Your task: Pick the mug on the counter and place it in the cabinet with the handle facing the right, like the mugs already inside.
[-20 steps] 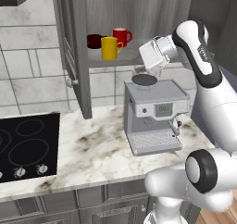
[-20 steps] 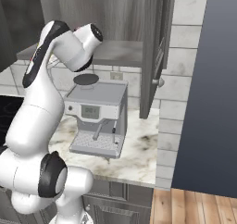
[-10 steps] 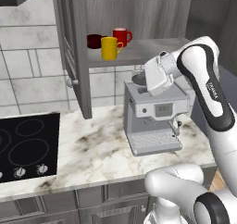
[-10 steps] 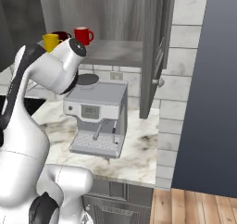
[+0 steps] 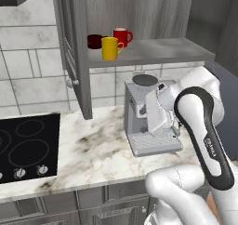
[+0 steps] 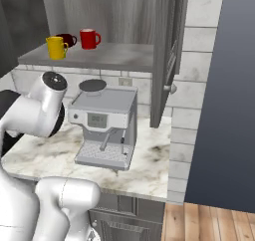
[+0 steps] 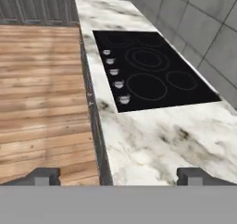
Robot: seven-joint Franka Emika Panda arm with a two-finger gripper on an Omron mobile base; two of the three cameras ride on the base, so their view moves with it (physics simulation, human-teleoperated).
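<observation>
Well, my gripper (image 7: pixel 119 176) is spread wide with nothing between its tips, looking down along the marble desk (image 7: pixel 152 140) towards the black cooktop (image 7: pixel 152 65). My forearm is folded close in front of the coffee machine (image 6: pixel 107 115), so I judge the step in hand to be tucking the arm away cleanly. To do that well, I should move slowly and away from the machine's top and front, since the white links sit just beside it and a wide swing could knock it. I should also stay low and clear of the open cabinet door (image 5: pixel 74 56), whose knob juts out over the desk. Farther back, on the cabinet shelf (image 5: pixel 162 49), the yellow mug (image 5: pixel 110 48) stands upright near the front edge, just in front of the dark maroon mug (image 5: pixel 94 41) and the red mug (image 5: pixel 122 36). Its handle (image 5: pixel 121 46) points right, like the red one's, so I judge the placing done; nothing up there needs another touch.
</observation>
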